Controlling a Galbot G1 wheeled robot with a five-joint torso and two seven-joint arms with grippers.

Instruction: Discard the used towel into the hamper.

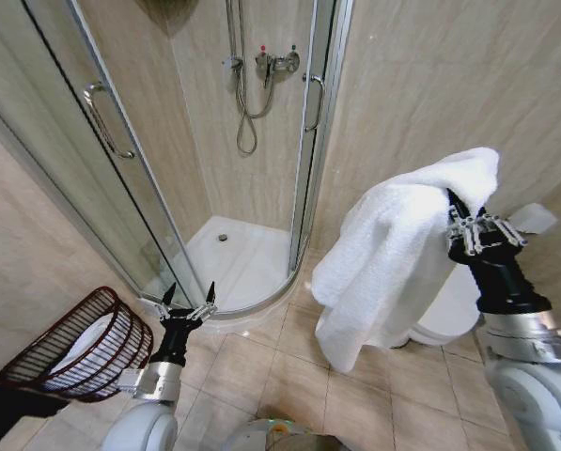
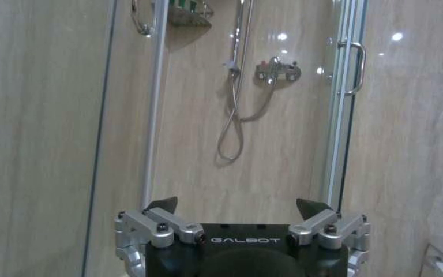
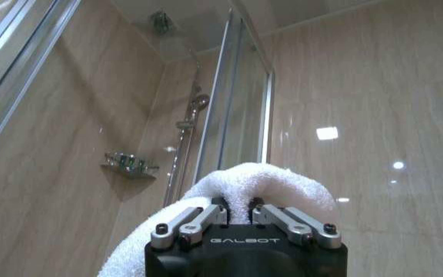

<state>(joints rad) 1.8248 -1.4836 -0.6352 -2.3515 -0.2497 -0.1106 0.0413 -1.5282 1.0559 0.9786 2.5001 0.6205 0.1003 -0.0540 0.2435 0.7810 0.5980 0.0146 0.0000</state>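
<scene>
A white towel (image 1: 393, 254) hangs in folds from my right gripper (image 1: 455, 209), held high on the right side of the head view. In the right wrist view that gripper (image 3: 239, 203) is shut on a bunched fold of the towel (image 3: 260, 182). The hamper (image 1: 78, 346), a dark red-brown wire basket, lies tilted on the floor at the lower left against the wall, with something white inside. My left gripper (image 1: 188, 301) points up low beside the hamper, open and holding nothing; the left wrist view shows its fingertips (image 2: 161, 204) spread wide.
A corner shower cabin with glass doors (image 1: 120, 160) and a white tray (image 1: 238, 258) stands straight ahead. A white toilet (image 1: 454, 310) sits behind the towel on the right. Beige floor tiles (image 1: 271, 376) spread between the hamper and the toilet.
</scene>
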